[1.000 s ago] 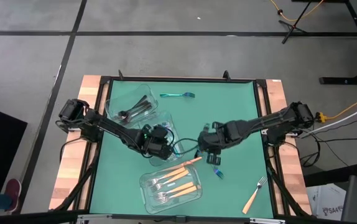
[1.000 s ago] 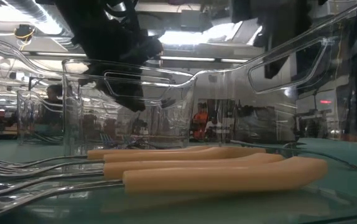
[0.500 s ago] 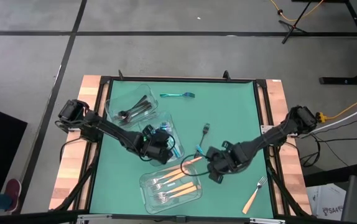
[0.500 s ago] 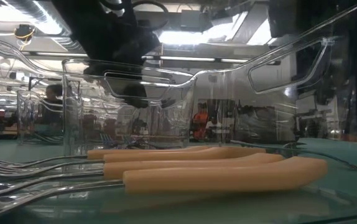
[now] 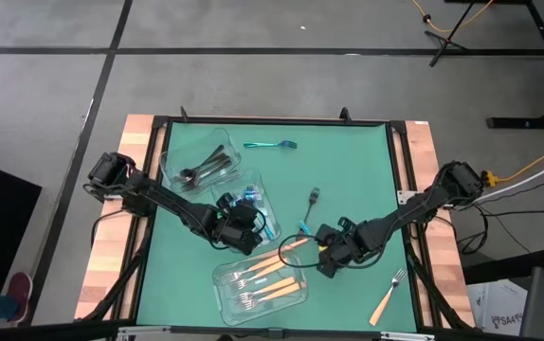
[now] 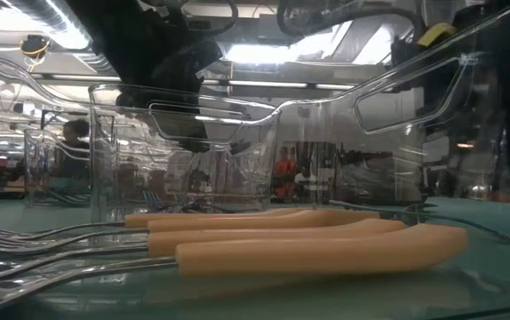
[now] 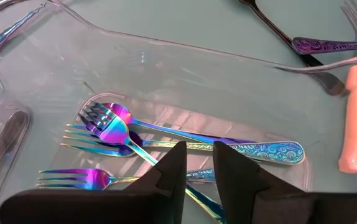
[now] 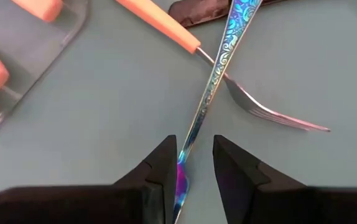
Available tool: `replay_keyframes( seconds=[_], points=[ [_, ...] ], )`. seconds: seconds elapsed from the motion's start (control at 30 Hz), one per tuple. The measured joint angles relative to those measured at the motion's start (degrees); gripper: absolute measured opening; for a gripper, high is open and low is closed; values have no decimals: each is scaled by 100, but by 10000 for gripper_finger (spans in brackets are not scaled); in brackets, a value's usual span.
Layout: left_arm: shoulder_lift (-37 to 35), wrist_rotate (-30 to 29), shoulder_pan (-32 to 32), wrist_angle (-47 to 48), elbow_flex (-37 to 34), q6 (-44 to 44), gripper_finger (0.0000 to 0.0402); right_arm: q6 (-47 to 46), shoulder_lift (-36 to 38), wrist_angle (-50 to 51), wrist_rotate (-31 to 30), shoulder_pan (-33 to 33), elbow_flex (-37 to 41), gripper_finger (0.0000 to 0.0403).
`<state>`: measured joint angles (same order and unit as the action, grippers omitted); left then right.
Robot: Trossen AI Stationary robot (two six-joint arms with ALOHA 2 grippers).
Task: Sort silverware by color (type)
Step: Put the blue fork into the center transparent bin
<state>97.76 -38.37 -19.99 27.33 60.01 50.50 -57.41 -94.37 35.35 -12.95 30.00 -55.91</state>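
My left gripper point(image 7: 200, 171) stands open above the middle clear container point(image 5: 250, 204), where several iridescent forks and a spoon point(image 7: 113, 127) lie on its floor; a fork's handle runs beneath the gap between the fingers. My right gripper point(image 8: 194, 165) stands open just off the green mat. Its fingers are on either side of the low end of an iridescent utensil point(image 8: 219, 62). That utensil lies across the neck of an orange-handled fork point(image 8: 166, 28). In the high view the right gripper point(image 5: 329, 258) is right of the near container point(image 5: 261, 284).
The far-left container point(image 5: 201, 163) holds black utensils. Orange-handled forks point(image 6: 299, 244) lie in the near container. Loose on the mat are a teal fork point(image 5: 270, 145), a black utensil point(image 5: 315, 197) and an orange-handled fork point(image 5: 389, 296) near the right corner.
My right gripper has come down from the middle of the mat toward the near edge, rolling as it went. It now stands low over the iridescent utensil beside the loose orange-handled fork. No utensil has moved.
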Motion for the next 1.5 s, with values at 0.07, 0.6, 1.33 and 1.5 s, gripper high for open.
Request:
replay_keyframes(
  seconds=[0.07, 0.6, 1.33, 1.5],
  points=[
    [0, 0, 2, 0, 0, 2, 73, 9, 0, -180, -11, 0, 53, 92],
    [2, 4, 2, -1, 2, 2, 73, 68, -189, -271, -282, 0, 130, 92],
    [2, 33, 3, -5, 4, -7, 73, 74, -662, -465, -158, 0, 113, 40],
    [-44, 229, 4, 67, 4, -258, 73, 79, -664, -451, -172, 0, 113, 6]
  ],
)
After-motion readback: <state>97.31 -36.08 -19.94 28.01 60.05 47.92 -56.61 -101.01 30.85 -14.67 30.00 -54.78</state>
